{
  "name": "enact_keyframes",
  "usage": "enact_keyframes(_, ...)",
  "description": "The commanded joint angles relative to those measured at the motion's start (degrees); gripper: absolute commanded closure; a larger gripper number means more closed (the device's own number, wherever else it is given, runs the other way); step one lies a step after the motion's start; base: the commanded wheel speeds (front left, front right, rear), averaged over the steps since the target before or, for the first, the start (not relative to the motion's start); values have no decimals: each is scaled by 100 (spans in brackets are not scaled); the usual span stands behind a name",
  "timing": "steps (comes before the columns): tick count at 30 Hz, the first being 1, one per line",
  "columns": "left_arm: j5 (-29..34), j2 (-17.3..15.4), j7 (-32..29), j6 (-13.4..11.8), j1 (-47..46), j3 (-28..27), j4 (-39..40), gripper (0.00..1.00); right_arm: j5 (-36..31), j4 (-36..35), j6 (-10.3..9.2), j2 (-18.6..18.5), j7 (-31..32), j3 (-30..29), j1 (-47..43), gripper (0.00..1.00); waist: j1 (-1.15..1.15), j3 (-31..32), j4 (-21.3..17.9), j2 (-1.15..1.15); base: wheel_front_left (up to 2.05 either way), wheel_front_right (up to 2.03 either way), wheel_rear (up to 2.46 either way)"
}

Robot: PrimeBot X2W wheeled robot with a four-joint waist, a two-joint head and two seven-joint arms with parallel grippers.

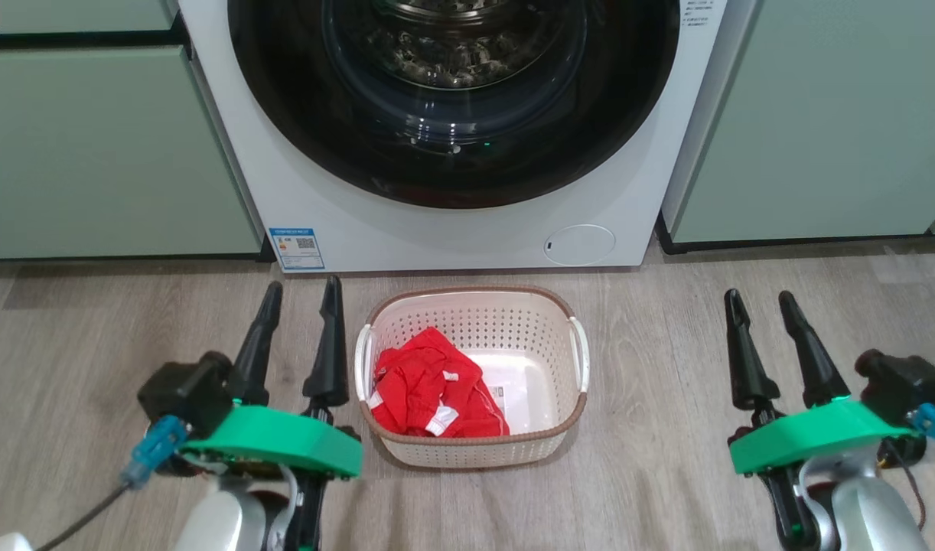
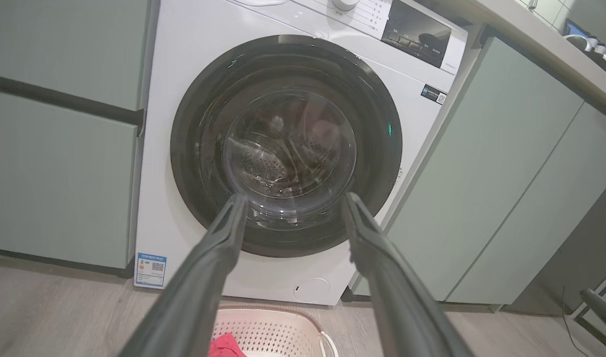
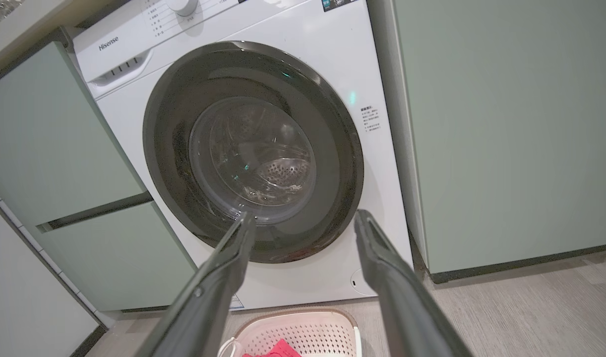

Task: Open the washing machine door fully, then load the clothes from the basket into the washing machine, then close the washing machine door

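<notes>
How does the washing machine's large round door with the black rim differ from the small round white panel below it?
The large round door has a glossy black rim and a clear domed glass centre; the small round white panel is plain and opaque. The door covers most of the front; the panel is far smaller, low on the robot's right. Both are round, on the front of the white washing machine.

Even bright indoor light, glare on the washing machine door (image 1: 452,99), wrist views bowed at edges
</notes>
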State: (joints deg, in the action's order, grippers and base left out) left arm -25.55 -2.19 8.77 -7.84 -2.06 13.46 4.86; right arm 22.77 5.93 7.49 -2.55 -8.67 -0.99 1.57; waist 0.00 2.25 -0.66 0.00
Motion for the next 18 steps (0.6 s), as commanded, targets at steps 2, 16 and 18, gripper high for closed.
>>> enact_keyframes(2, 224, -58, 117, -32, -135, -49, 57, 0, -160, -91, 0, -16, -123, 144, 131, 0, 0, 26, -19, 0, 0, 0, 0)
enact_keyframes(16, 1016, -57, 335, 147, -8, 66, -784, 0, -912, 1032, 0, -23, -343, 275, 246, 0, 0, 136, -52, 0, 0, 0, 0)
enact_keyframes(18, 1212, -58, 369, 120, -2, 107, -835, 0, -1067, 1053, 0, -24, -377, 289, 266, 0, 0, 151, -54, 0, 0, 0, 0)
